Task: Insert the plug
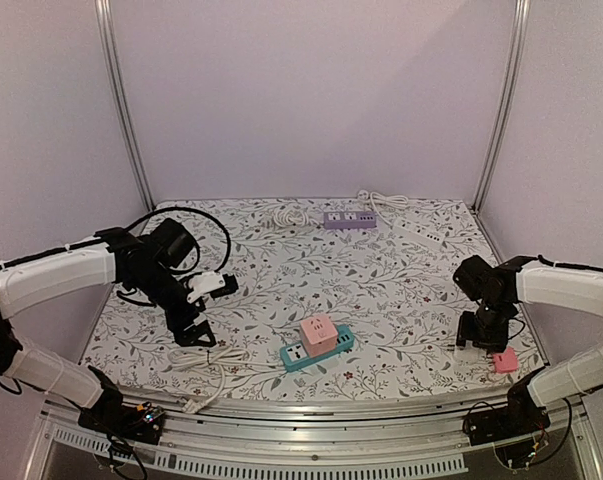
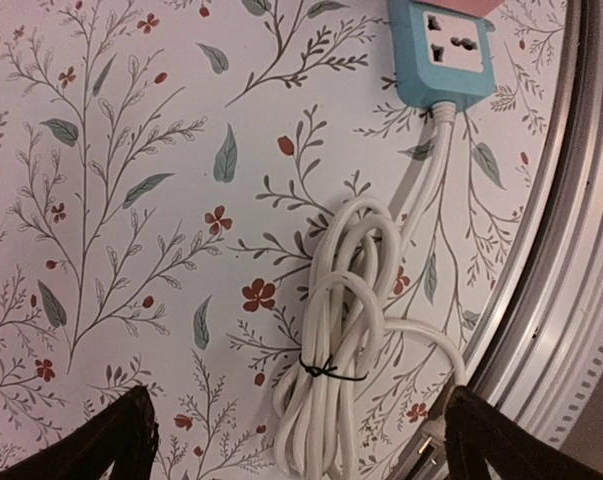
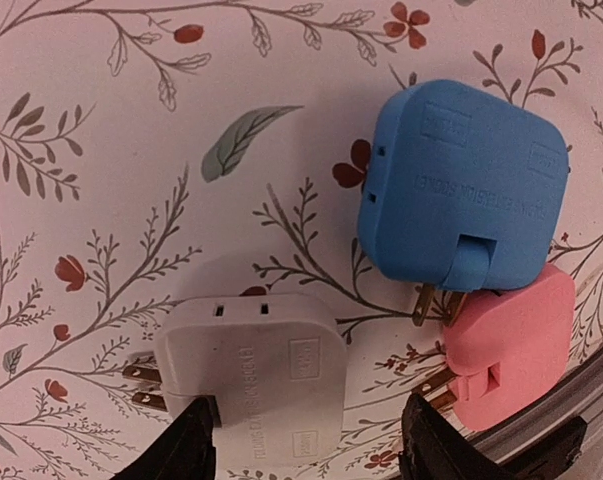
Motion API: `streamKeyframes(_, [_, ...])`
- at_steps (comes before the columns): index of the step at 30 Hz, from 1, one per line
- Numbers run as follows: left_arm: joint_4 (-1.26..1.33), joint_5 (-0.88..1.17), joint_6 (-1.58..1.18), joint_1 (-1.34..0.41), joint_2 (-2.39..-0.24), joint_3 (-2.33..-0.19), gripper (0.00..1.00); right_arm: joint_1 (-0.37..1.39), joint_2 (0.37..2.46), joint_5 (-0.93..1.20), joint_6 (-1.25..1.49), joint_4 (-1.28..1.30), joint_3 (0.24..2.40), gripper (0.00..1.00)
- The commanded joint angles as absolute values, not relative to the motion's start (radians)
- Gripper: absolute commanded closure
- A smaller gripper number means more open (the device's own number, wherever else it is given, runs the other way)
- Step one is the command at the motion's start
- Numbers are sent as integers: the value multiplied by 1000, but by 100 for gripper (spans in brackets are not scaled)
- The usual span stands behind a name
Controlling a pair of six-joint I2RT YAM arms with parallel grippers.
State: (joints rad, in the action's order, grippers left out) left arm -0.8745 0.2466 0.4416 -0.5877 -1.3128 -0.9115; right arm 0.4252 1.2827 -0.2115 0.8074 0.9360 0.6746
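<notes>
Cut off at the top of the left wrist view: most of the teal power strip [image 2: 443, 50], and all but a sliver of the pink cube [image 2: 471, 4] on it. Hidden in the right wrist view: the white adapter [image 3: 256, 360] along its lower edge behind the right gripper [image 3: 306, 405], and a corner of the pink adapter [image 3: 511, 350] under the blue adapter [image 3: 461, 185].

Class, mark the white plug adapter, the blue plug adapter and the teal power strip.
white plug adapter [image 3: 256, 375]: right wrist, top face
blue plug adapter [image 3: 461, 190]: right wrist, top face
teal power strip [image 2: 446, 90]: left wrist, cable end

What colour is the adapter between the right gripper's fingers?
White adapter, clearest in the right wrist view.
</notes>
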Motion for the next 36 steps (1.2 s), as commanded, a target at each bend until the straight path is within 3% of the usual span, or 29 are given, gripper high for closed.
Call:
streamKeyframes(1, [-861,254,453,-573,-1283,-894,1,415,1311,-152,808,866,672,37])
streamKeyframes(11, [-853,249,455,-571,-1291,-893,0,416,1352,-80,806,779,674,29])
streamKeyframes(18, [-854,244,457,-569,-1293,-890,0,430,1418,55,757,633,710,37])
streamKeyframes(22, [-856,239,456,-568,-1298,-896,1,496,1507,107,668,643,811,36])
streamKeyframes(26, [-860,236,457,-566,-1296,-895,0,559,1558,101,550,717,941,28])
streamKeyframes(31, [-862,233,460,-562,-1292,-895,0,566,1557,71,330,899,1083,2])
streamKeyframes(36, [-868,233,466,-561,-1289,-910,1,574,1553,135,-281,1101,1169,1])
